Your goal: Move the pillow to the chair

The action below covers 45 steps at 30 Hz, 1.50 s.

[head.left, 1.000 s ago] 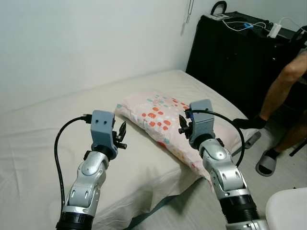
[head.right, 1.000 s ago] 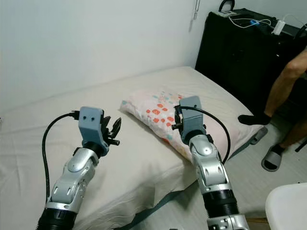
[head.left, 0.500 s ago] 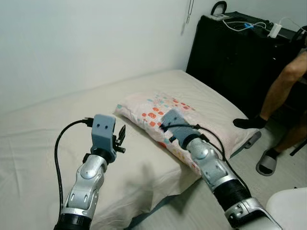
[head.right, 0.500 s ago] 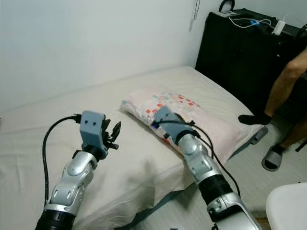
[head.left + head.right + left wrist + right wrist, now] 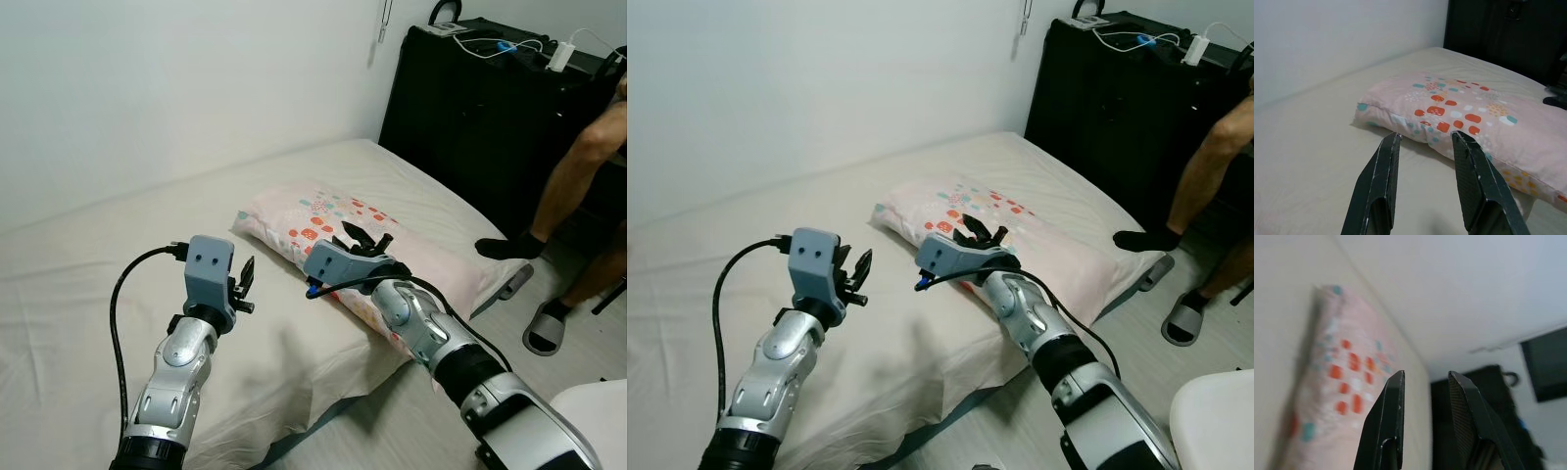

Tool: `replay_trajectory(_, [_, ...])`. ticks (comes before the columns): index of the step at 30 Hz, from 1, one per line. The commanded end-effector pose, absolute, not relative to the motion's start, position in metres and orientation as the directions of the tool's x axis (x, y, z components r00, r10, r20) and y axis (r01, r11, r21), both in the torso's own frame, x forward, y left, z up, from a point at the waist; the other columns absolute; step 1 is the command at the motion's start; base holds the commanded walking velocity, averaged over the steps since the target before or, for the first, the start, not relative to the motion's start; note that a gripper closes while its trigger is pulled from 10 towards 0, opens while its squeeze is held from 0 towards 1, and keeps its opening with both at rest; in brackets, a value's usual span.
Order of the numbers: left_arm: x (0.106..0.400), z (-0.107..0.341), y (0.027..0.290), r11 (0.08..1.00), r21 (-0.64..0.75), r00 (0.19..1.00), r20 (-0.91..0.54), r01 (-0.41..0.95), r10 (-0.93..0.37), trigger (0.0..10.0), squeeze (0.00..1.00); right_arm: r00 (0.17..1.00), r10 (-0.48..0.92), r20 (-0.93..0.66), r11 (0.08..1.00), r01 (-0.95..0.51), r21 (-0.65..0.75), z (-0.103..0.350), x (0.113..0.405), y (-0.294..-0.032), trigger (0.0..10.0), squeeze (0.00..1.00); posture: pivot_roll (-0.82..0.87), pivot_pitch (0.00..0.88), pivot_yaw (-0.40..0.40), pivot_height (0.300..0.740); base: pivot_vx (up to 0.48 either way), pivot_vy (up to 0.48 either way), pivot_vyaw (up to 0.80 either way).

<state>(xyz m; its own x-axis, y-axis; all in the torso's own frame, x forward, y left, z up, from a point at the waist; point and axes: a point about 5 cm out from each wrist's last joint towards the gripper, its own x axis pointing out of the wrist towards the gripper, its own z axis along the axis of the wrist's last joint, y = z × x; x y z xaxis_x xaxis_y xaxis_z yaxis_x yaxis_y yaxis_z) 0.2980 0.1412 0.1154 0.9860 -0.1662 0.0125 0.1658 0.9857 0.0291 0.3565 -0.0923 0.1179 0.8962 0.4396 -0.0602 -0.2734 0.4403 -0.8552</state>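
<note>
— What's the setting?
— A beige-sheeted bed [image 5: 118, 255] against a white wall; the pink pillow with red and teal spots [image 5: 323, 220] lies near its far right corner.
— And the grippers?
— The right gripper [image 5: 364, 238] hovers over the pillow, fingers apart; the left gripper [image 5: 245, 279] is beside it, fingers parted.

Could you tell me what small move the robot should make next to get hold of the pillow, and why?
Probably lower the right end effector onto the pillow and close. It hovers open over the pillow's patterned top on the bed, gripping nothing, while the left end effector waits open short of the pillow's near edge.
</note>
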Motion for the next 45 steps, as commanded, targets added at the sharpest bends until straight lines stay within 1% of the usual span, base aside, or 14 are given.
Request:
replay_trajectory(1, [0.296, 0.111, 0.144, 0.986, 0.029, 0.987, -0.001, 0.161, -0.161, 10.0, 0.00, 0.866, 0.494, -0.080, 0.447, -0.332, -0.830, 0.117, 0.356, -0.086, 10.0, 0.18, -0.02, 0.045, -0.027, 0.694, 0.000, 0.000, 0.00])
replay_trajectory(2, [0.296, 0.111, 0.143, 0.987, 0.024, 0.987, -0.002, 0.162, -0.162, 10.0, 0.00, 0.843, 0.526, -0.115, 0.425, -0.378, -0.822, 0.115, 0.355, -0.083, 10.0, 0.18, -0.02, 0.045, -0.026, 0.694, 0.000, 0.000, 0.00])
replay_trajectory(3, [0.297, 0.111, 0.142, 0.987, 0.023, 0.987, 0.000, 0.162, -0.162, 10.0, 0.00, 0.829, 0.540, -0.146, 0.429, -0.421, -0.799, 0.112, 0.355, -0.080, 10.0, 0.30, -0.02, 0.046, -0.026, 0.694, 0.000, 0.000, 0.00])
replay_trajectory(5, [0.297, 0.111, 0.142, 0.987, 0.022, 0.987, 0.001, 0.161, -0.161, 10.0, 0.00, 0.821, 0.546, -0.166, 0.434, -0.446, -0.783, 0.111, 0.355, -0.079, 10.0, 0.30, -0.02, 0.046, -0.026, 0.694, 0.000, 0.000, 0.00])
replay_trajectory(6, [0.297, 0.112, 0.141, 0.986, 0.021, 0.986, 0.003, 0.165, -0.165, 10.0, 0.00, 0.807, 0.559, -0.190, 0.419, -0.473, -0.775, 0.109, 0.355, -0.078, 10.0, 0.24, -0.01, 0.047, -0.026, 0.694, 0.000, 0.000, 0.00])
replay_trajectory(11, [0.298, 0.115, 0.140, 0.986, 0.026, 0.986, 0.008, 0.166, -0.166, 10.0, 0.00, 0.762, 0.596, -0.253, 0.394, -0.551, -0.736, 0.104, 0.354, -0.072, 10.0, 0.24, -0.01, 0.046, -0.020, 0.694, 0.000, 0.000, 0.00])
replay_trajectory(16, [0.298, 0.115, 0.141, 0.987, 0.041, 0.988, 0.010, 0.155, -0.155, 10.0, 0.00, 0.685, 0.662, -0.303, 0.305, -0.616, -0.726, 0.101, 0.349, -0.063, 10.0, 0.14, 0.00, 0.039, -0.032, 0.694, 0.000, 0.000, 0.00])
replay_trajectory(17, [0.298, 0.115, 0.141, 0.987, 0.041, 0.988, 0.010, 0.155, -0.155, 10.0, 0.00, 0.685, 0.662, -0.303, 0.305, -0.616, -0.726, 0.101, 0.349, -0.063, 10.0, 0.14, 0.00, 0.039, -0.032, 0.694, 0.000, 0.000, 0.00])
replay_trajectory(19, [0.298, 0.118, 0.141, 0.987, 0.052, 0.988, 0.017, 0.154, -0.155, 10.0, 0.00, 0.799, 0.542, -0.261, 0.509, -0.559, -0.654, 0.101, 0.359, -0.085, 10.0, 0.00, 0.01, 0.040, -0.039, 0.694, 0.000, 0.000, 0.00])
replay_trajectory(21, [0.298, 0.118, 0.141, 0.986, 0.058, 0.988, 0.017, 0.155, -0.156, 10.0, 0.00, 0.795, 0.560, -0.234, 0.549, -0.567, -0.614, 0.103, 0.359, -0.086, 10.0, 0.00, 0.00, 0.041, -0.036, 0.694, 0.000, 0.000, 0.00])
replay_trajectory(23, [0.298, 0.117, 0.141, 0.986, 0.061, 0.988, 0.013, 0.156, -0.157, 10.0, 0.00, 0.778, 0.588, -0.223, 0.544, -0.583, -0.604, 0.104, 0.358, -0.085, 10.0, 0.00, -0.01, 0.038, -0.031, 0.694, 0.000, 0.000, 0.00])
replay_trajectory(30, [0.300, 0.118, 0.134, 0.984, 0.048, 0.985, 0.017, 0.170, -0.171, 10.0, 0.00, 0.690, 0.664, -0.286, 0.292, -0.592, -0.751, 0.101, 0.351, -0.068, 10.0, 0.02, -0.02, 0.041, -0.024, 0.694, 0.000, 0.000, 0.00])
replay_trajectory(35, [0.299, 0.117, 0.136, 0.985, 0.045, 0.986, 0.011, 0.165, -0.165, 10.0, 0.00, 0.699, 0.665, -0.263, 0.389, -0.624, -0.678, 0.103, 0.353, -0.074, 10.0, 0.00, -0.02, 0.031, -0.027, 0.694, 0.000, 0.000, 0.00])
replay_trajectory(45, [0.301, 0.118, 0.135, 0.987, 0.035, 0.987, 0.020, 0.159, -0.159, 10.0, 0.00, 0.689, 0.673, -0.270, 0.394, -0.642, -0.657, 0.103, 0.353, -0.077, 10.0, 0.00, -0.03, 0.029, -0.031, 0.694, 0.000, 0.000, 0.00])
